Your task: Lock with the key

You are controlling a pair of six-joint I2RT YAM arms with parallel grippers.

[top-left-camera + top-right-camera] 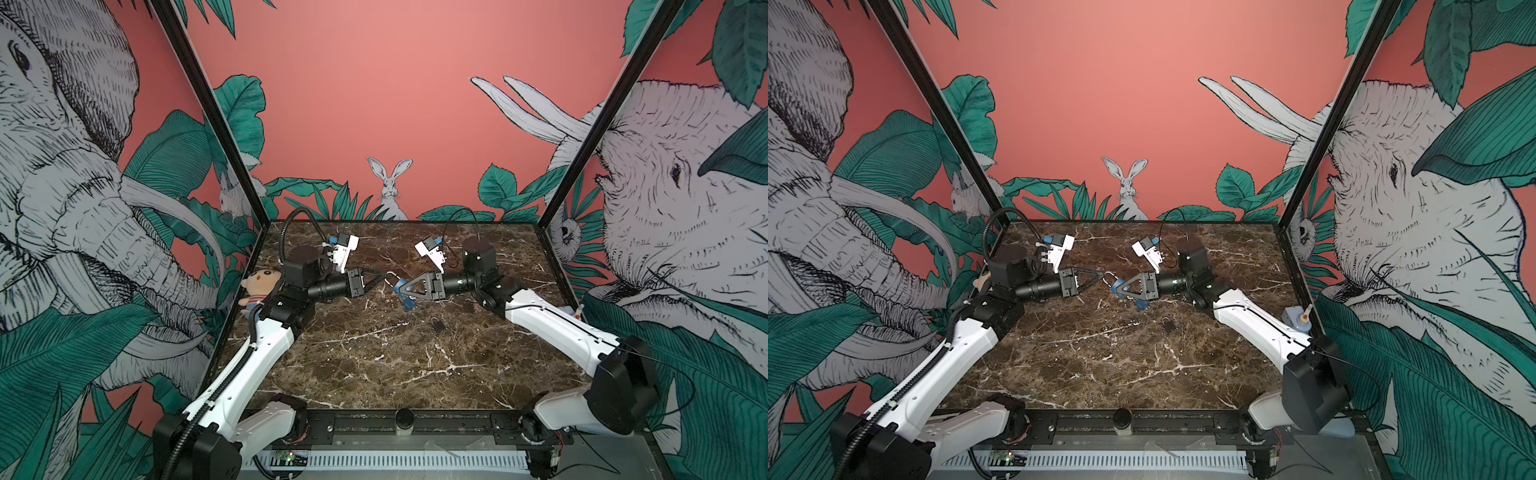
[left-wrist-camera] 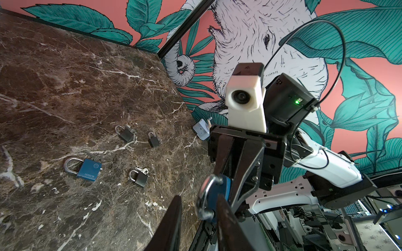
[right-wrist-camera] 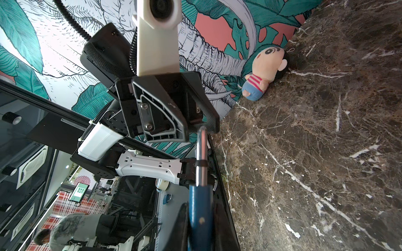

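A blue padlock (image 1: 398, 286) (image 3: 200, 208) hangs in the air over the middle of the marble table (image 1: 374, 365). My right gripper (image 1: 400, 287) (image 3: 200, 206) is shut on its body. Its steel shackle (image 2: 204, 195) (image 3: 201, 152) points toward my left gripper (image 1: 384, 277) (image 2: 198, 201). The left jaws stand open on either side of the shackle's bend, one finger (image 2: 226, 213) against it and a gap at the other. Keys (image 2: 93, 155) lie on the table beside another blue padlock (image 2: 88, 170) (image 1: 409, 305). No key shows in either gripper.
Three small dark padlocks (image 2: 126, 133) (image 2: 154, 139) (image 2: 139, 177) lie on the marble, one with keys (image 2: 143, 170) by it. A plush doll (image 1: 262, 286) sits at the left wall. A white-blue object (image 1: 1296, 318) stands at the right wall.
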